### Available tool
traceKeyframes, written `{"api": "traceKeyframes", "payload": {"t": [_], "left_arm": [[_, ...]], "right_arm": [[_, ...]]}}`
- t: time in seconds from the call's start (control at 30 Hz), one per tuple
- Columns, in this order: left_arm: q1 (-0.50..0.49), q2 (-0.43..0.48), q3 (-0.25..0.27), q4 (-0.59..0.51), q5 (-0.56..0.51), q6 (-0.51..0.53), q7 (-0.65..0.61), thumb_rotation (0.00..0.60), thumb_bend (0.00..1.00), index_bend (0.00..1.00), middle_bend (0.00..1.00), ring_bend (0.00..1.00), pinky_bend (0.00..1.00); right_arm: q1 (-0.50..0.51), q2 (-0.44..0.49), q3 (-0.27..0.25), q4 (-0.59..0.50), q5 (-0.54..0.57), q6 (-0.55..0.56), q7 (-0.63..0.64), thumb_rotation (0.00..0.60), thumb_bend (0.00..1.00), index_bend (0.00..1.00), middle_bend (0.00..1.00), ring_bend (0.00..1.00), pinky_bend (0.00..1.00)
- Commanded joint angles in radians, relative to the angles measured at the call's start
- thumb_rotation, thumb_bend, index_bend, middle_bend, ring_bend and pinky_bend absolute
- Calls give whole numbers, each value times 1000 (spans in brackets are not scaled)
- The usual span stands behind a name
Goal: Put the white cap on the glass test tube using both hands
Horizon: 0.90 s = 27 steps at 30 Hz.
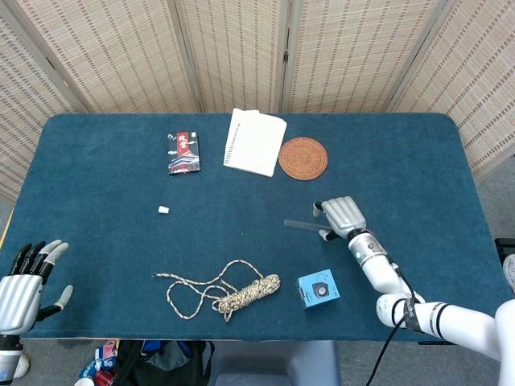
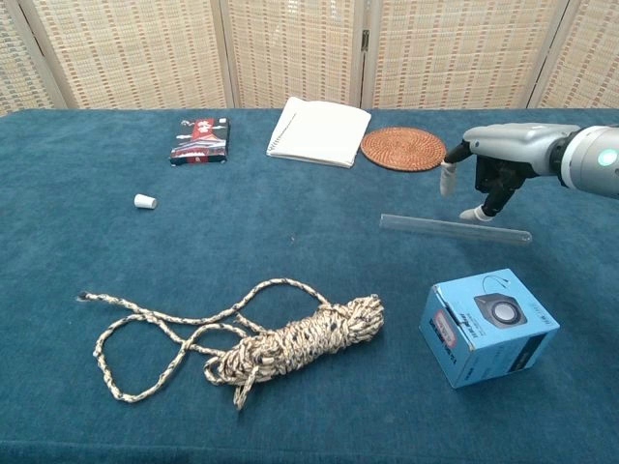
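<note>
The glass test tube (image 2: 455, 229) lies flat on the blue table, right of centre; in the head view only its left end (image 1: 299, 226) shows beyond the hand. My right hand (image 2: 491, 159) (image 1: 339, 217) hovers just above the tube with its fingers apart, holding nothing. The small white cap (image 2: 145, 201) (image 1: 163, 210) lies alone on the left part of the table, far from both hands. My left hand (image 1: 24, 283) stays at the near left corner, fingers spread and empty; the chest view does not show it.
A coiled rope (image 2: 271, 343) lies near the front centre. A blue box (image 2: 487, 326) stands just in front of the tube. A notebook (image 2: 319, 130), a round woven coaster (image 2: 403, 149) and a dark packet (image 2: 200, 139) line the far side.
</note>
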Motion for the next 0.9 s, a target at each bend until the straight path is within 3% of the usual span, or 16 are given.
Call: {"api": "traceKeyframes", "payload": {"t": [0.03,0.9], "left_arm": [[1,-1,2,3,0,-1,-3,600,329,125,138,78,30],[-1,-14,6,36,-6,-13,-28,600,329,125,137,78,30]], "right_arm": [[9,-20,-9,23,13,-9,-2,600,270,401,1000,1000,1000],[46,-110,-37,152,68,-40,-15,600,293,449,1000,1000,1000]]}}
